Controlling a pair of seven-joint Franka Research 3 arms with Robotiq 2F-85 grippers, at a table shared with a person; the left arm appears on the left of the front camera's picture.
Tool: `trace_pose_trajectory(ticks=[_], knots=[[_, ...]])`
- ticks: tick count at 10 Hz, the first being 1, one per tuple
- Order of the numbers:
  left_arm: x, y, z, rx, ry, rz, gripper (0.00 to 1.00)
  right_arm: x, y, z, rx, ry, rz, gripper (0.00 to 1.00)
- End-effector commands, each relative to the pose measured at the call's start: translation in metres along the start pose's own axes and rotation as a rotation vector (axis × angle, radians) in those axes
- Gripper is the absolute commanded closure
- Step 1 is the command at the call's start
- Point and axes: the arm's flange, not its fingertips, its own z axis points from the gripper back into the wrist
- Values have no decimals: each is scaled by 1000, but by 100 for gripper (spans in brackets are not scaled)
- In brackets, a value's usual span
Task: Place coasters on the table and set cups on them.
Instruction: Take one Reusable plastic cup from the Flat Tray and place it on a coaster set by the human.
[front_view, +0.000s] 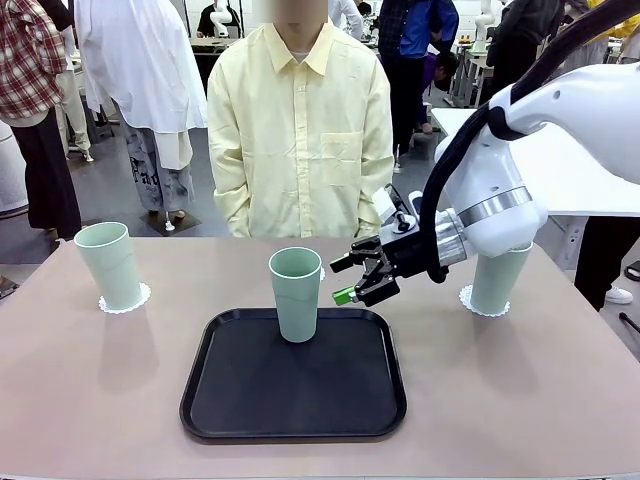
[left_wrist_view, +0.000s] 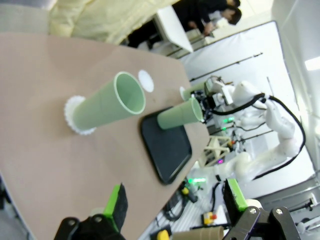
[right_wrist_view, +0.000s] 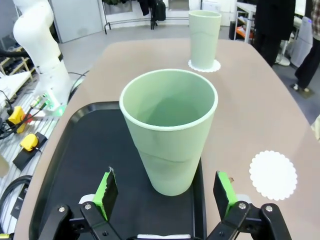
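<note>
The black tray (front_view: 293, 375) sits at the near edge of the beige-pink table (front_view: 90, 390), and a mint-green cup (front_view: 296, 293) stands upright at its far edge. The right gripper (front_view: 352, 280) hovers just beside that cup, jaws spread wide with nothing between them; from its wrist the cup (right_wrist_view: 170, 131) stands straight ahead between the green pads (right_wrist_view: 106, 187), untouched. Off to that gripper's side lies a bare coaster (right_wrist_view: 273, 174). Farther ahead a second cup (right_wrist_view: 204, 39) stands on its doily. A third cup (front_view: 499, 279) on a doily stands behind the right arm. The left gripper (left_wrist_view: 175, 202) hangs fully open and empty, the table below it.
</note>
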Motion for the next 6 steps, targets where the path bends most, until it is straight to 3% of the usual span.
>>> trace_pose_trajectory(ticks=[1, 6], knots=[[0, -2, 1, -4, -3, -4, 0, -3, -7, -20, -57, -2, 11, 0], [0, -2, 1, -4, -3, -4, 0, -16, -14, -36, -48, 29, -26, 0]])
